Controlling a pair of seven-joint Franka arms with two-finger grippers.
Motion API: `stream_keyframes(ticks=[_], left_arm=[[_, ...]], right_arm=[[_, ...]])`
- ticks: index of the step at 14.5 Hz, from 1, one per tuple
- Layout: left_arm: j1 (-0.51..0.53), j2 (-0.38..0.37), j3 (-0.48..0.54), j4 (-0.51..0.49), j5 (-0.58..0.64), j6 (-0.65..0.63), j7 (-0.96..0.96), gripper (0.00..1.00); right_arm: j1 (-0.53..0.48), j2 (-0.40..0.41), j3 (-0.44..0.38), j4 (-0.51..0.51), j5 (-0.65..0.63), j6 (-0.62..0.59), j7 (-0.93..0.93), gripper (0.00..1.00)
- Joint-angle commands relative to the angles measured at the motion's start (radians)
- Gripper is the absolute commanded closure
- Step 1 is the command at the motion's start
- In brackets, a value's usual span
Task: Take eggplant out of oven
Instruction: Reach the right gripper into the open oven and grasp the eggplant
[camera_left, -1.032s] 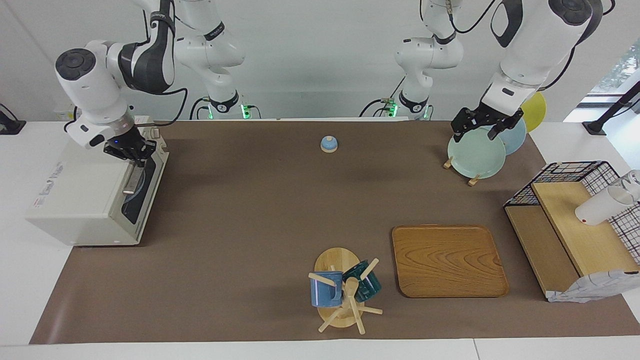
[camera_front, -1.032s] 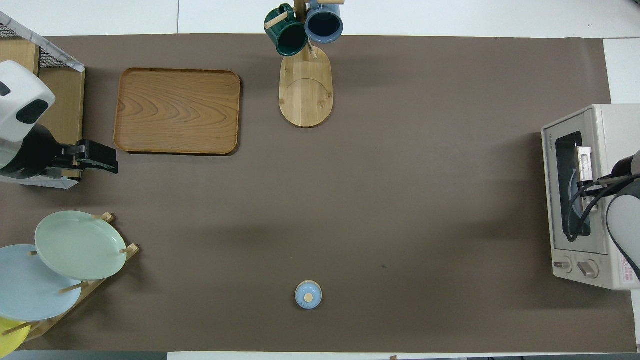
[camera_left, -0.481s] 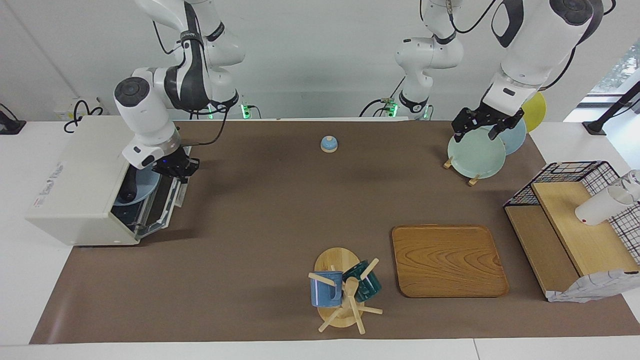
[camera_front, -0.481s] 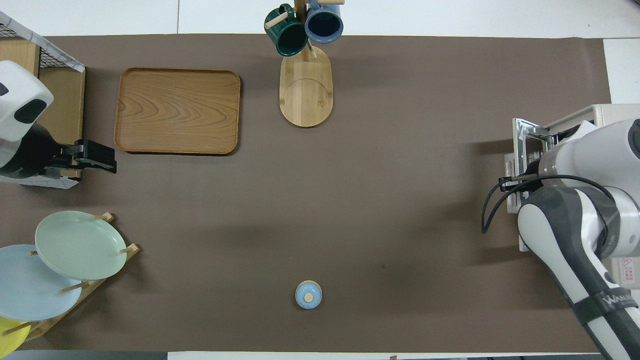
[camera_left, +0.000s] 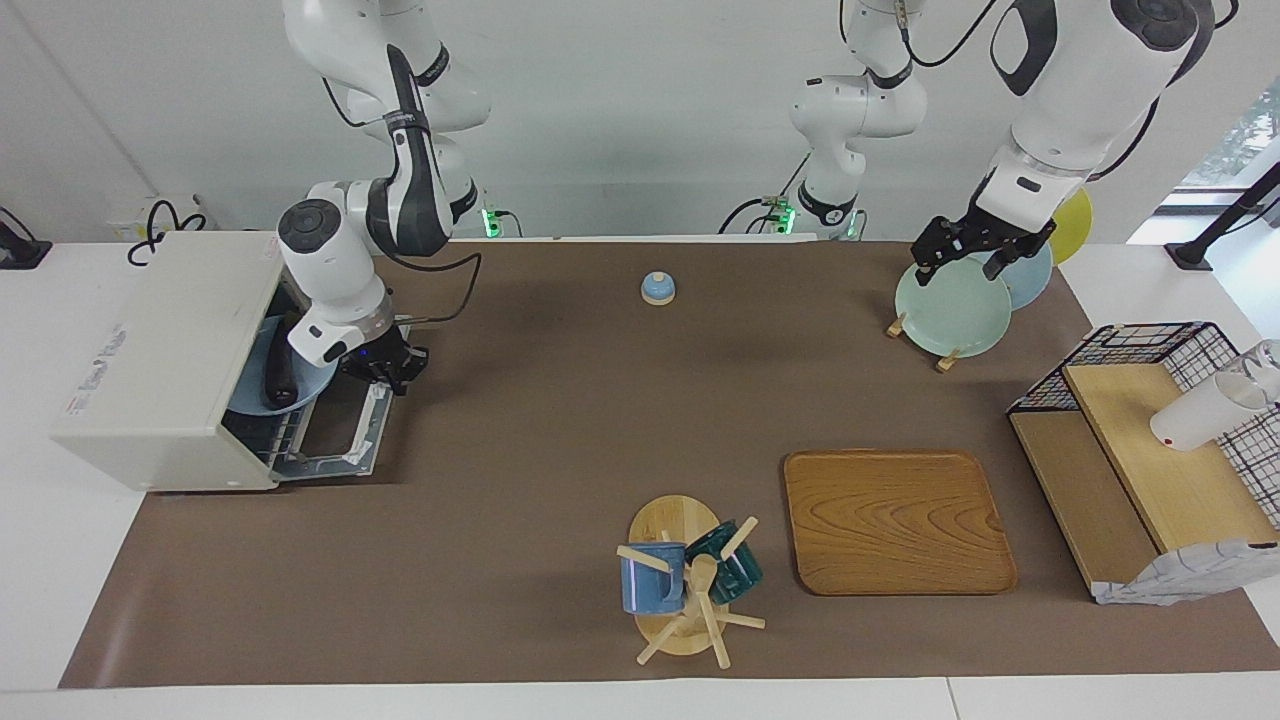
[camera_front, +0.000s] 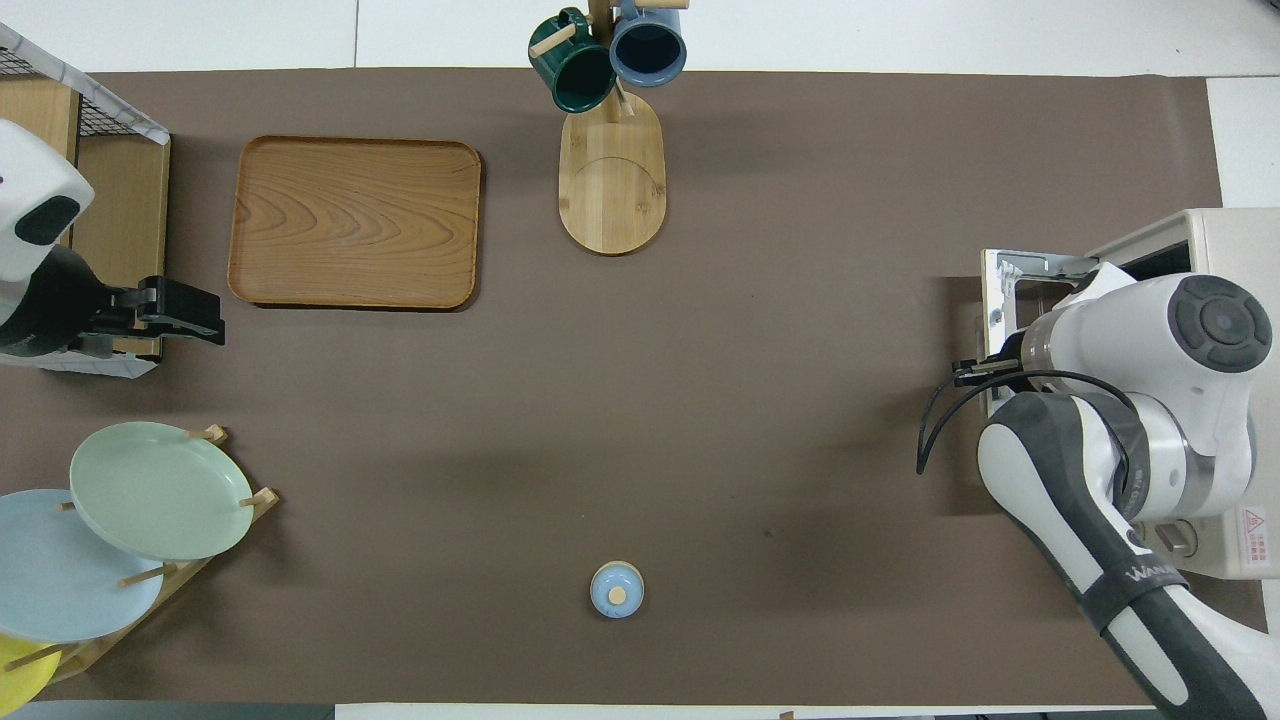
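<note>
You see the oven (camera_left: 160, 360) door down, the right gripper (camera_left: 385, 368) with fingers pinched shut on its handle; the eggplant (camera_left: 280, 372) lies on a blue plate (camera_left: 300, 385) inside. The left gripper (camera_left: 975, 250) waits spread wide, holding nothing, between the plate rack (camera_left: 945, 355) and the wooden shelf

From overhead we cannot see the slim dark purple eggplant (camera_left: 281, 375): the right arm covers the boxy cream-white toaster oven (camera_front: 1215, 240), whose body the picture's edge also cuts off. The right tool (camera_left: 385, 368) is only partly hidden there too, under its own wrist. In the facing view the oven's roof hides part of the pale blue plate (camera_left: 305, 385) inside. The yellow plate (camera_front: 20, 672) is cropped at the corner.
</note>
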Motion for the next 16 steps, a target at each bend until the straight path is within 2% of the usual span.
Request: stream_keyframes(ticks=[1, 4, 5, 7, 8, 10, 12, 16], left_arm=[[0.012, -0.010, -0.007, -0.010, 0.013, 0.020, -0.002, 0.00], [0.022, -0.010, -0.005, -0.009, 0.013, 0.017, -0.007, 0.00], [0.031, -0.009, -0.007, -0.007, 0.013, 0.020, -0.010, 0.00], [0.035, -0.010, -0.007, -0.009, 0.013, 0.018, -0.008, 0.00], [0.036, -0.010, -0.007, -0.009, 0.013, 0.020, -0.005, 0.00], [0.038, -0.012, -0.007, -0.010, 0.013, 0.021, -0.010, 0.00], [0.045, -0.010, -0.007, -0.007, 0.013, 0.027, -0.007, 0.00], [0.045, -0.012, -0.007, -0.021, 0.013, 0.043, 0.001, 0.00]], right_arm=[[0.012, 0.004, -0.010, 0.005, -0.001, -0.006, 0.028, 1.00], [0.066, 0.025, -0.012, 0.096, 0.111, -0.112, 0.089, 1.00], [0.075, 0.031, -0.012, 0.131, 0.133, -0.165, 0.128, 0.82], [0.075, 0.009, -0.012, 0.180, 0.119, -0.271, 0.156, 0.34], [0.069, 0.004, -0.015, 0.206, 0.104, -0.325, 0.158, 0.27], [0.052, -0.011, -0.021, 0.223, 0.024, -0.400, 0.157, 0.26], [0.016, -0.019, -0.018, 0.211, -0.043, -0.401, 0.150, 0.27], [-0.055, -0.030, -0.019, 0.188, -0.053, -0.400, 0.043, 0.27]])
